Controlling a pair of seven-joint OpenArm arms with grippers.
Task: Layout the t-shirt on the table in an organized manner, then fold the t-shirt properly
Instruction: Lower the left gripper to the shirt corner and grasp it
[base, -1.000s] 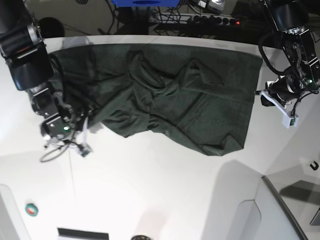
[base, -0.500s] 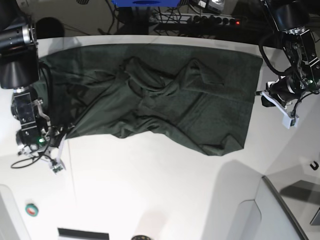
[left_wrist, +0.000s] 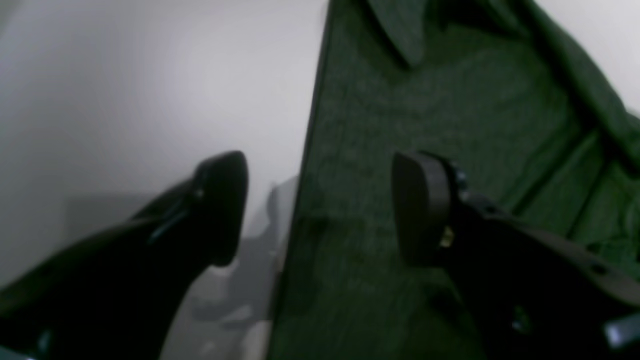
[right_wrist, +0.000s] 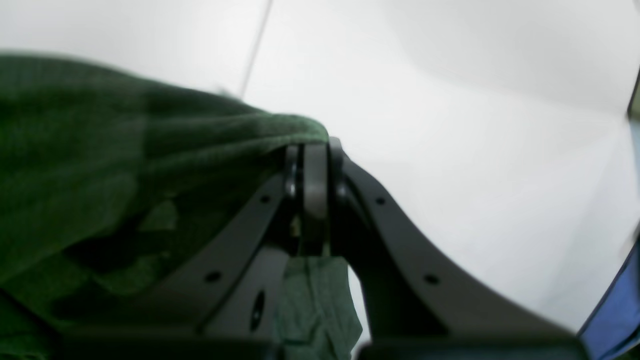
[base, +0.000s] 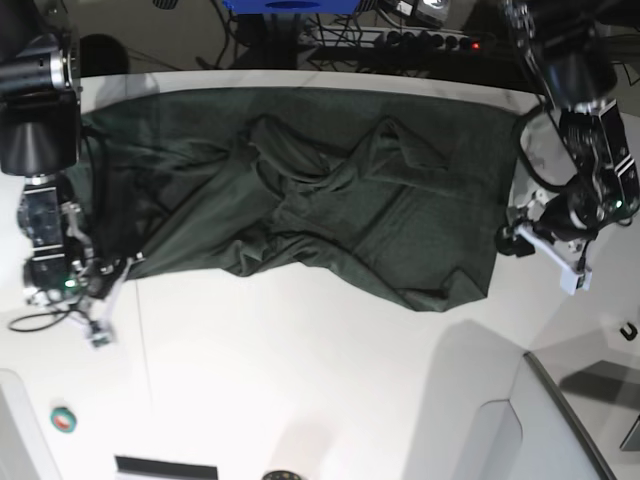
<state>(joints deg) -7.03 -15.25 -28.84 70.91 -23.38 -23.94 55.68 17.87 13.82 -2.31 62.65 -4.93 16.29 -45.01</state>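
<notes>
The dark green t-shirt lies spread along the far part of the white table, bunched into folds at its middle. In the base view, my right gripper is at the shirt's near left corner. The right wrist view shows that gripper shut on a fold of the t-shirt. My left gripper is at the shirt's right edge. It is open and straddles that edge, one finger over bare table, the other over the t-shirt.
A green tape roll lies near the front left. A grey raised panel with a dark rim fills the front right corner. A thin dark seam line runs across the table. Cables and a power strip sit beyond the far edge.
My right gripper has drawn the shirt's left corner further left and toward the front, stretching that side flatter. My left gripper has opened at the right edge and shifted a little forward.
</notes>
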